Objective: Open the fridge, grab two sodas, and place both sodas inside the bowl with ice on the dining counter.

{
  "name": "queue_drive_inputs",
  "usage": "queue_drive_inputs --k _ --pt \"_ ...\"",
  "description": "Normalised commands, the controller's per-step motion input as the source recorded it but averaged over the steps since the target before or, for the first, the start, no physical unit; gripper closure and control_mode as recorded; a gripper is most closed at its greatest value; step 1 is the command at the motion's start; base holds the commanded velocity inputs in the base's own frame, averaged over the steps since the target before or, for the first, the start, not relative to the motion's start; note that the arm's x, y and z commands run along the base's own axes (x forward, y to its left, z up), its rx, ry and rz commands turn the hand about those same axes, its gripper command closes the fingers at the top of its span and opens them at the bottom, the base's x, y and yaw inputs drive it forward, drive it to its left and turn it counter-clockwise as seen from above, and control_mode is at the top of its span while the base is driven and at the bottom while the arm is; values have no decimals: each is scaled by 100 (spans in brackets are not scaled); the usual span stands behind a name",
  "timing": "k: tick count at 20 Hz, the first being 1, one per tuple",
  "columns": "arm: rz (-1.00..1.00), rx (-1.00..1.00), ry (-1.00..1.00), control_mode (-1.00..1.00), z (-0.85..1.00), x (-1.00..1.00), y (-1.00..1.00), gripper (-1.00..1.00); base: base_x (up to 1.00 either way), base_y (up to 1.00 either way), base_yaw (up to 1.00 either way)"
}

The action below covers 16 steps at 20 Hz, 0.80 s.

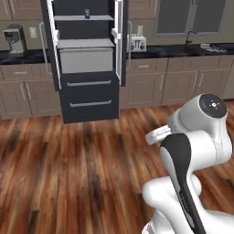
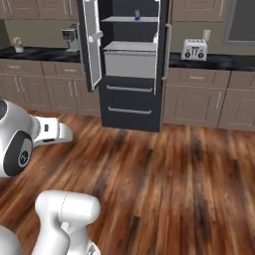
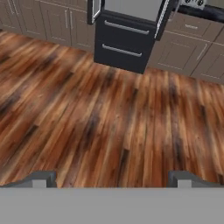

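The black fridge (image 1: 89, 96) (image 2: 129, 104) (image 3: 122, 43) stands across the wooden floor with both upper doors swung open and its two lower drawers shut. One soda, a small blue can (image 1: 87, 14) (image 2: 137, 15), sits on an upper light grey shelf inside. My gripper (image 3: 113, 179) hangs well back from the fridge over the floor. Its fingertips (image 3: 43, 178) stand wide apart, open, with nothing between them. The bowl with ice and the dining counter are out of view.
Dark wall counters over brown cabinets (image 1: 183, 82) (image 2: 209, 99) flank the fridge. A white toaster (image 1: 138, 43) (image 2: 194, 50) sits to its right, a coffee machine (image 1: 13, 40) (image 2: 72, 37) to its left. Open wooden floor (image 3: 109, 109) lies between me and the fridge.
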Motion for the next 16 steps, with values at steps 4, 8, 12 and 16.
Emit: queue_drive_inputs --k 4,8,12,16 --pt "0 0 0 100 0 0 0 -100 100 42 -3" --pt "0 0 0 100 0 0 0 -100 100 41 -2" --pt "0 0 0 100 0 0 0 -100 100 40 -2" --pt "0 0 0 100 0 0 0 -100 100 33 -3"
